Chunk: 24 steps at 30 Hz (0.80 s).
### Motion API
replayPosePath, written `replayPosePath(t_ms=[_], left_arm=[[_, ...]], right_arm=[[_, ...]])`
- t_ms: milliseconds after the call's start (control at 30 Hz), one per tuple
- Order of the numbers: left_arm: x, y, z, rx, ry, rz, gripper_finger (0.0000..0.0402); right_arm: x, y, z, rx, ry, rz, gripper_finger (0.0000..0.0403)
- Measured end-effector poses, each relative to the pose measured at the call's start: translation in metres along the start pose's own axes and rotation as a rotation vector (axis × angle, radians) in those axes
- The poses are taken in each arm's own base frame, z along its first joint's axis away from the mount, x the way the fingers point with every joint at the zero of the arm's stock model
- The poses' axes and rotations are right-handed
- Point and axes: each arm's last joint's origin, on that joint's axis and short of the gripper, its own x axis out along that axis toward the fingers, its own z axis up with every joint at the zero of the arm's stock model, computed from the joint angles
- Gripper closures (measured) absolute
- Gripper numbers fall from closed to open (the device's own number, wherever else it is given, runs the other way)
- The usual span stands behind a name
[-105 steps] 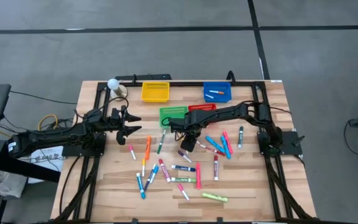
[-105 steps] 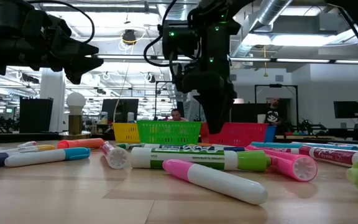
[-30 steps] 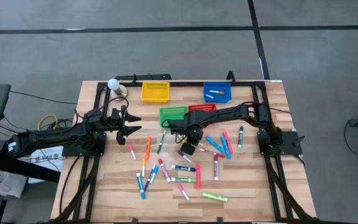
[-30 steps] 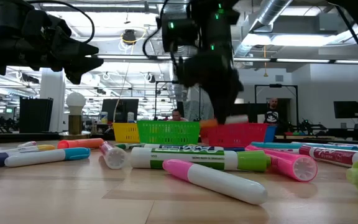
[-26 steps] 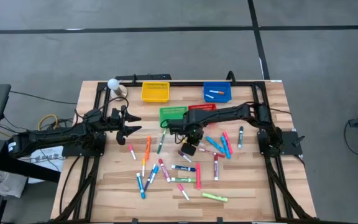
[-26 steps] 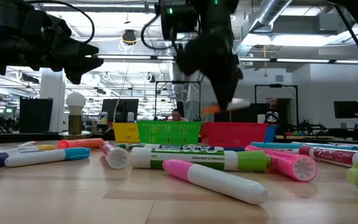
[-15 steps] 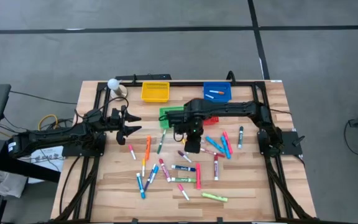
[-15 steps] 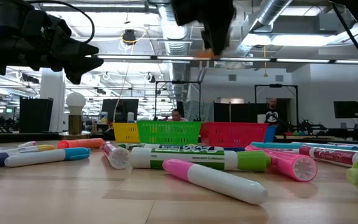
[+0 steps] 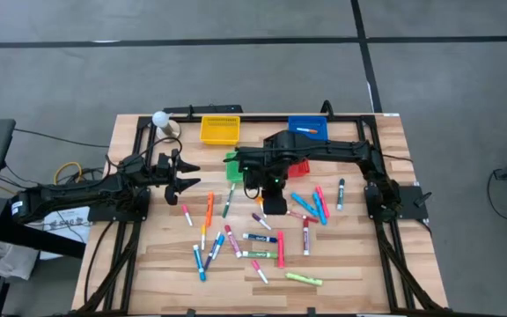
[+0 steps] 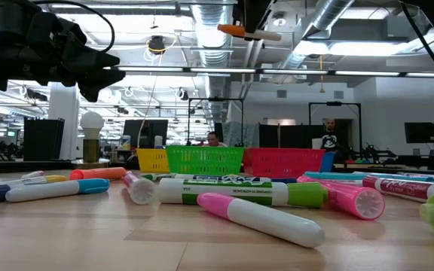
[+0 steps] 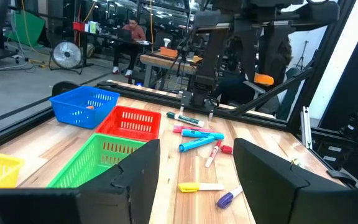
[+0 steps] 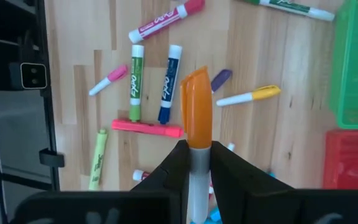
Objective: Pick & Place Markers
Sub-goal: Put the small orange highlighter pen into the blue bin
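Observation:
Many markers (image 9: 255, 238) in pink, blue, green, purple and yellow-green lie flat and scattered on the wooden table. My right gripper (image 12: 196, 150) hangs high above the middle of them, shut on an orange-capped marker (image 12: 196, 118) with a white barrel. In the low view this marker (image 10: 247, 31) shows near the picture's top. My left gripper (image 9: 187, 176) waits open at the table's left, level, with nothing between its fingers (image 11: 135, 177). My right gripper pinches the marker's white barrel (image 12: 196, 158) just behind the orange cap, one finger on each side. The fingers come from above, slanting down. The marker is lifted clear of the table and lies about level, its orange cap (image 10: 230, 29) sticking out free.
Small mesh baskets stand at the far side: yellow (image 9: 220, 130), blue (image 9: 319, 123) with a marker in it, green (image 9: 240, 161) and red (image 9: 299, 167), partly under my right arm. A white ball on a stand (image 9: 159, 117) is at the far left.
My right gripper has risen high above the table with the orange-capped marker and has rolled at the wrist. The marker, tilted low over the scattered markers a second ago, now lies about level near the top of the low view. My left arm has kept still.

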Motion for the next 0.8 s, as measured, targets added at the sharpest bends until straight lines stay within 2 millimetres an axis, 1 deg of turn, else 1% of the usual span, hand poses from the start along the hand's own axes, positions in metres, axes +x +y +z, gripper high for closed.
replayPosePath(t_ms=[100,200,333,567,800], left_arm=[[0.0,0.0,0.0,0.0,0.0,0.0,0.0198],[0.0,0.0,0.0,0.0,0.0,0.0,0.0198],[0.0,0.0,0.0,0.0,0.0,0.0,0.0198],[0.0,0.0,0.0,0.0,0.0,0.0,0.0198],[0.0,0.0,0.0,0.0,0.0,0.0,0.0198]], right_arm=[[0.0,0.0,0.0,0.001,0.0,-0.001,0.0359],[-0.001,-0.006,0.0,0.012,-0.001,-0.03,0.036],[-0.006,-0.024,-0.002,0.035,-0.001,-0.146,0.0358],[-0.022,-0.074,-0.011,0.075,0.008,-0.306,0.0357],[-0.043,-0.133,-0.031,0.149,0.054,-0.494,0.0358]])
